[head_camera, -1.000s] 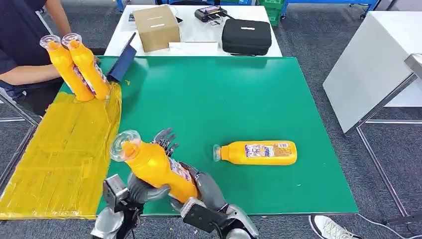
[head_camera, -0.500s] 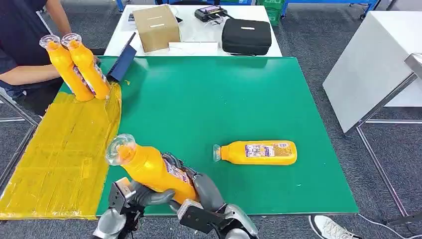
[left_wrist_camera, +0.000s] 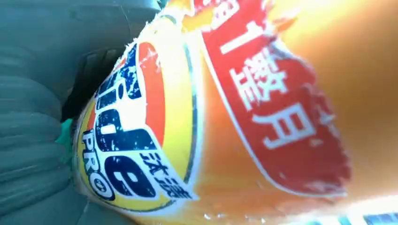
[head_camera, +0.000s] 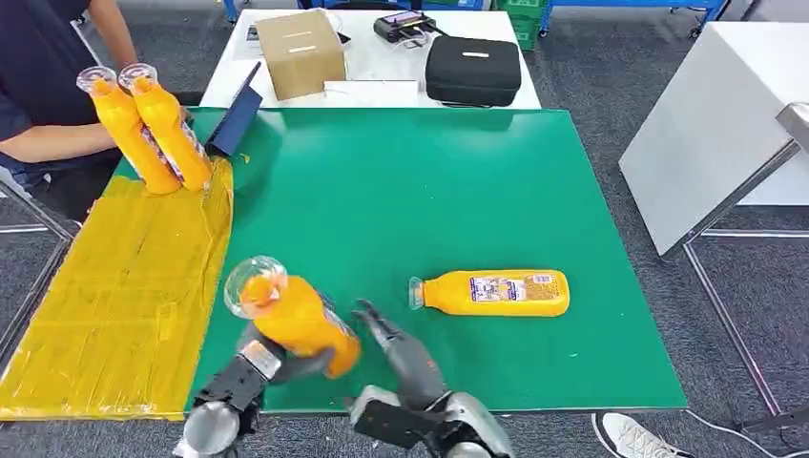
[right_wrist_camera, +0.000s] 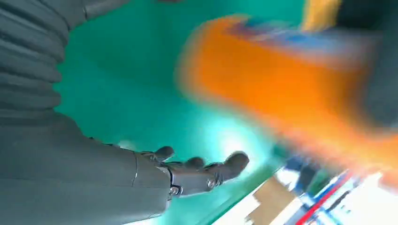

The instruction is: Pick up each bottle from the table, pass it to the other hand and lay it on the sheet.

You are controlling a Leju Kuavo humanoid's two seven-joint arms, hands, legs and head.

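An orange bottle (head_camera: 291,317) with a clear cap is held above the table's near edge by my left hand (head_camera: 256,367), which grips its lower body. Its label (left_wrist_camera: 141,136) sits close against the palm in the left wrist view. My right hand (head_camera: 399,351) is just right of that bottle, apart from it, fingers (right_wrist_camera: 206,168) spread and holding nothing; the bottle (right_wrist_camera: 281,89) is a blur beyond them. A second orange bottle (head_camera: 496,292) lies on its side on the green table (head_camera: 410,191). The yellow sheet (head_camera: 105,286) covers the table's left part.
At the sheet's far corner a person's hand holds two orange bottles (head_camera: 153,129) upright. A dark tablet (head_camera: 234,119) leans beside them. A white table behind carries a cardboard box (head_camera: 300,52) and a black case (head_camera: 472,69). Another white table (head_camera: 715,124) stands to the right.
My right hand has let go of the bottle and drawn away to the right with fingers spread. My left hand now carries the bottle alone, tipped more upright.
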